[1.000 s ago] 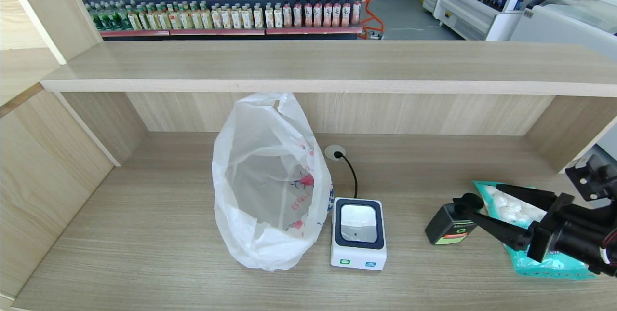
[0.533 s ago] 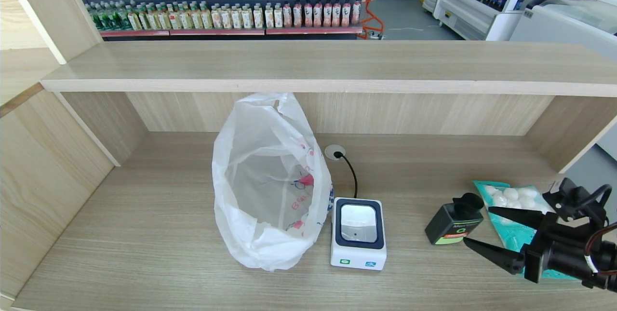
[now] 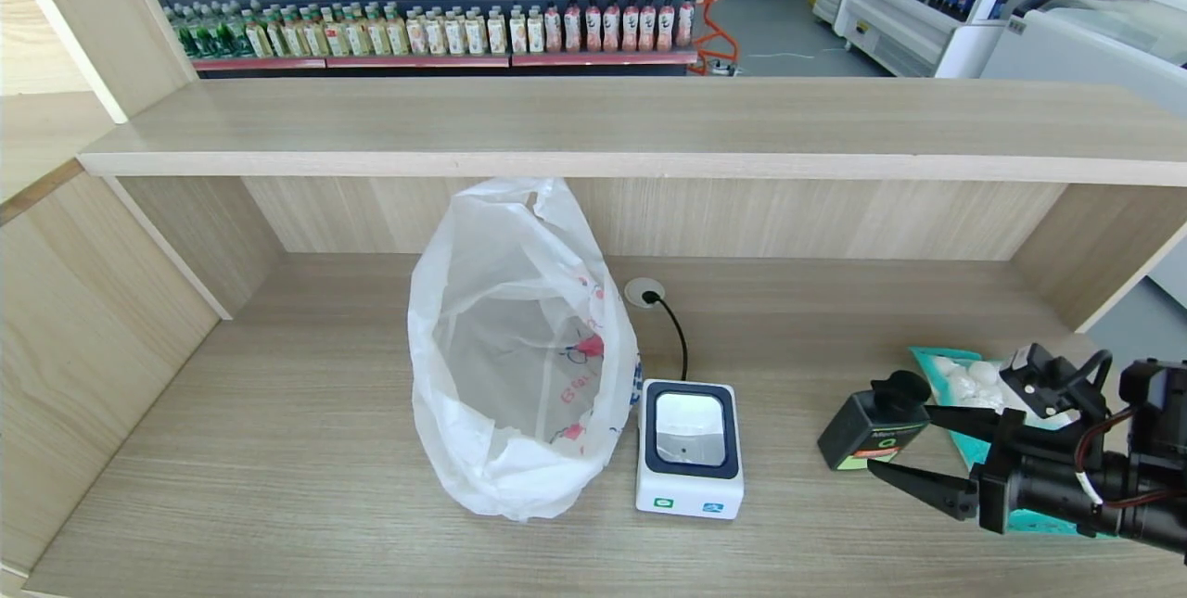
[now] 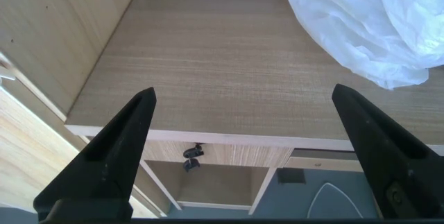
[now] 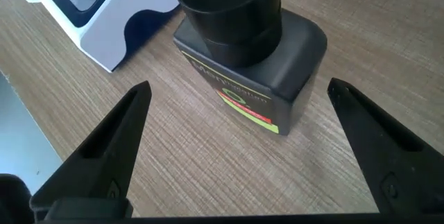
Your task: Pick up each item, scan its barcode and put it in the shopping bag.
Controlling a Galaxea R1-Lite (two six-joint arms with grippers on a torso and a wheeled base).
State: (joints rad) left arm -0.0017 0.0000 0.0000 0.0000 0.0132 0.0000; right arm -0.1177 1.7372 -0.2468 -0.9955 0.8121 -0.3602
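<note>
A small dark bottle (image 3: 867, 431) with a black cap and a green-and-red label stands on the wooden counter, right of the white barcode scanner (image 3: 690, 448). My right gripper (image 3: 899, 439) is open just to the bottle's right, its two fingers pointing at it and apart from it. In the right wrist view the bottle (image 5: 250, 50) stands just beyond the right gripper (image 5: 239, 89), with the scanner (image 5: 97, 9) further off. The white plastic shopping bag (image 3: 519, 348) stands open left of the scanner. My left gripper (image 4: 243, 154) is open over the counter's front edge near the bag (image 4: 368, 23).
A teal pack of white balls (image 3: 964, 385) lies behind my right arm at the counter's right end. The scanner's black cable (image 3: 672, 324) runs to a port in the counter. A raised shelf wall (image 3: 649, 218) closes the back.
My right gripper has dropped lower and turned, from having one fingertip at the bottle's cap to standing beside the bottle near the counter. The bottle, scanner and bag have stayed put.
</note>
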